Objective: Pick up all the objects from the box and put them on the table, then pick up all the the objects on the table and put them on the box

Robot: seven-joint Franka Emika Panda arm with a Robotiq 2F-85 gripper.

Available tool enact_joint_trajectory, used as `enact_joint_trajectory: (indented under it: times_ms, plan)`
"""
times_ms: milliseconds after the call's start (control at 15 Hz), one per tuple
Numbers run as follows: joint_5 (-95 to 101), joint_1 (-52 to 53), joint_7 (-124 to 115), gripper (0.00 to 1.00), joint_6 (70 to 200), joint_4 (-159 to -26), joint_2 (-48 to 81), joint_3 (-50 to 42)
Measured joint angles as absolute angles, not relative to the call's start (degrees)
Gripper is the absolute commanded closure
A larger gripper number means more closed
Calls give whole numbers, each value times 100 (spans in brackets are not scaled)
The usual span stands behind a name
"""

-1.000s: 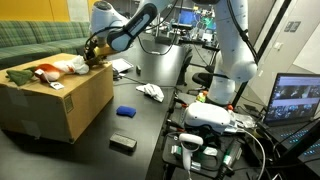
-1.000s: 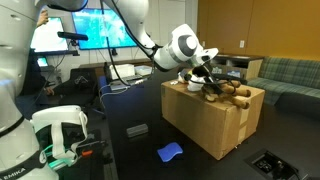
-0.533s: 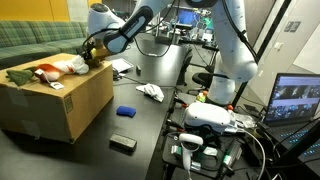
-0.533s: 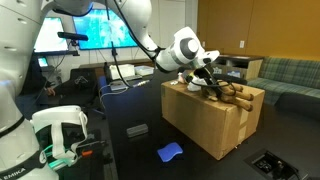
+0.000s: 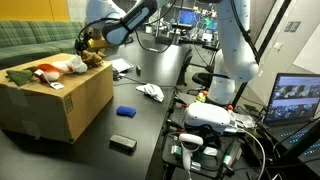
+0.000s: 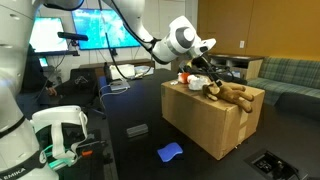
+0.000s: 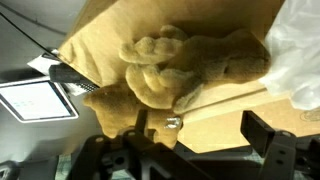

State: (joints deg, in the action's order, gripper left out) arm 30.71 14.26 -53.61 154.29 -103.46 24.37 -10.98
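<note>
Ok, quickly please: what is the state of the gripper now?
Gripper: jaws open, holding nothing; the brown plush toy lies on the box.

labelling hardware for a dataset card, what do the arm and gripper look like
The arm is glossy white with rounded shells; the link toward the wrist looks partly dark in the first exterior view, sleeve or cabling I cannot tell. The gripper is black; the wrist view shows two blocky black fingers. The word "EMIKA" is legible on the arm.

White arm [image 6: 180, 40] of rounded segments, with dark bands at the joints. Black gripper [image 6: 203, 74], blocky and matte, at its end.
</note>
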Motion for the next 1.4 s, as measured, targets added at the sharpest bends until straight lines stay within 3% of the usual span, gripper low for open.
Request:
enact_joint_trajectory:
  times_ms: [733,1400]
  plan:
    - [2460,1479,-3541,0,15437,-11322,1486,-118]
    - [2364,1695,-1167,0,15445,-11450,1526,582]
